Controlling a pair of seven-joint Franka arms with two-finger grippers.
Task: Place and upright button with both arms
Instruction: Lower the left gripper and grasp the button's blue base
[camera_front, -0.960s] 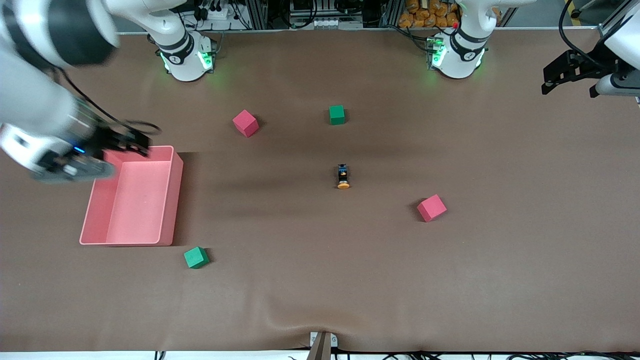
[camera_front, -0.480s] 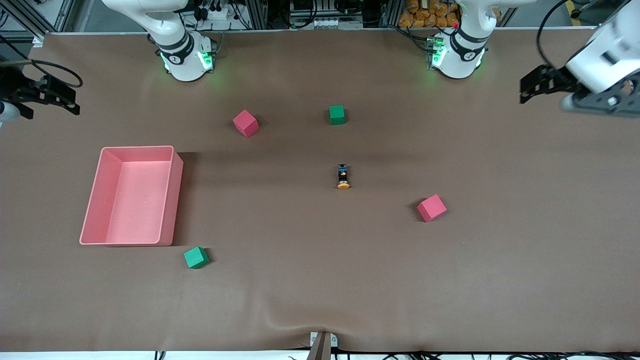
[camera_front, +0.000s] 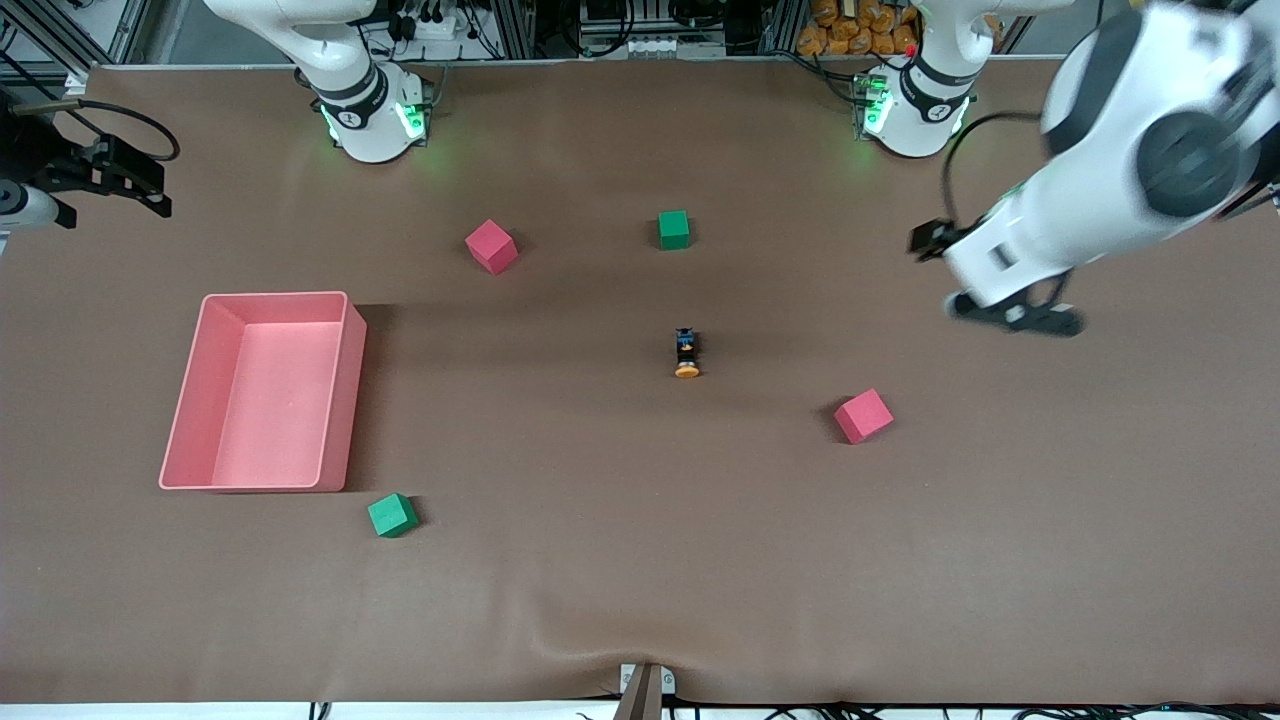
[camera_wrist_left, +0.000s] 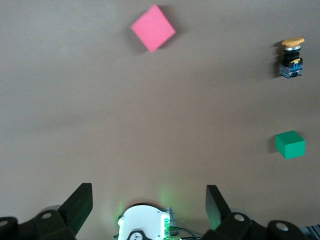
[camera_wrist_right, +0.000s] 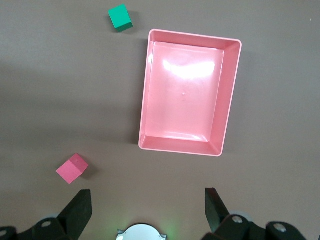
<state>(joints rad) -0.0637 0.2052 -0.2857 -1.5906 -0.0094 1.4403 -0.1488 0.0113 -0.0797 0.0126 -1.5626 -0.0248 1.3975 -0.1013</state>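
Looking down through my left tool (camera_wrist_left: 145, 210), I see its 2 fingers spread apart over bare brown counter (camera_front: 640, 560), the tiny orange-capped black push-button (camera_front: 686, 353) lying on its side well apart from it, between a pink foam cube (camera_front: 863, 416) and a green foam cube (camera_front: 674, 229). My right tool (camera_wrist_right: 147, 210), fingers also apart, hangs over the counter at the right arm's end, with the empty pink rectangular plastic tray (camera_front: 352, 400) near it.

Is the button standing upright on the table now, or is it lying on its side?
Lying on its side. The button shows its black body lengthwise on the table, orange cap toward the front camera.
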